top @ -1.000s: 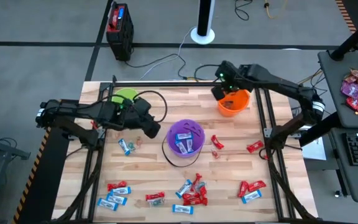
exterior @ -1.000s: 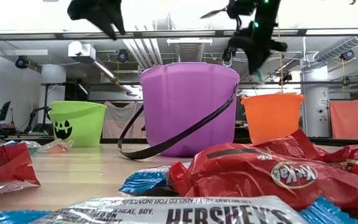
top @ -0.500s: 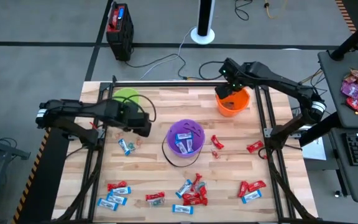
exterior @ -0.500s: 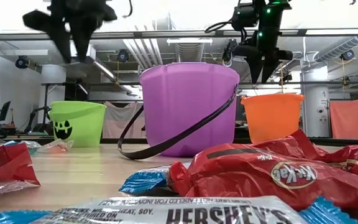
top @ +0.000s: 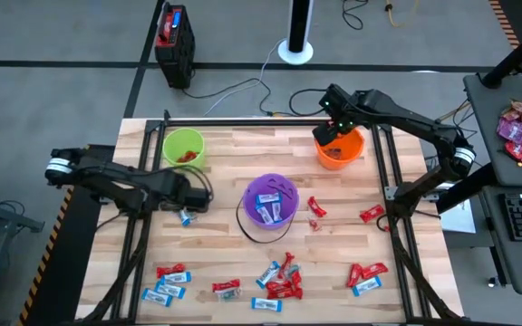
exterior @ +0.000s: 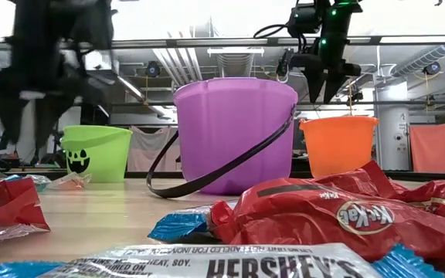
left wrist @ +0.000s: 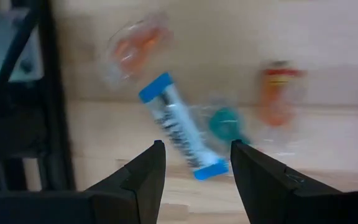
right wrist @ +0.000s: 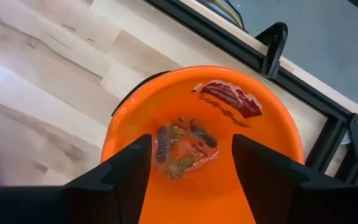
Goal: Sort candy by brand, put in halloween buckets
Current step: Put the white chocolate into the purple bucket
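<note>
Three halloween buckets stand on the wooden table: lime green (top: 184, 145) at far left, purple (top: 272, 201) in the middle, orange (top: 341, 150) at far right. My left gripper (top: 191, 205) is open just above a blue-and-white candy (left wrist: 179, 129) that lies flat among clear-wrapped sweets (left wrist: 132, 50); its fingers stand to either side of the piece's near end. My right gripper (right wrist: 191, 140) is open above the orange bucket (right wrist: 204, 124), which holds a red wrapper (right wrist: 229, 98) and a clear-wrapped piece (right wrist: 182, 146). More candy (top: 279, 276) lies along the near edge.
Red pieces (top: 315, 208) lie right of the purple bucket, whose black handle (top: 247, 231) rests on the table. Blue pieces sit inside the purple bucket. Black frame rails (top: 383, 172) run beside both arms. A black and red box (top: 175, 36) stands on the floor beyond.
My left gripper has swung from beside the purple bucket toward the table's left and near edge and come down over the blue-and-white candy. My right gripper, still tipped over the orange bucket, has opened.
</note>
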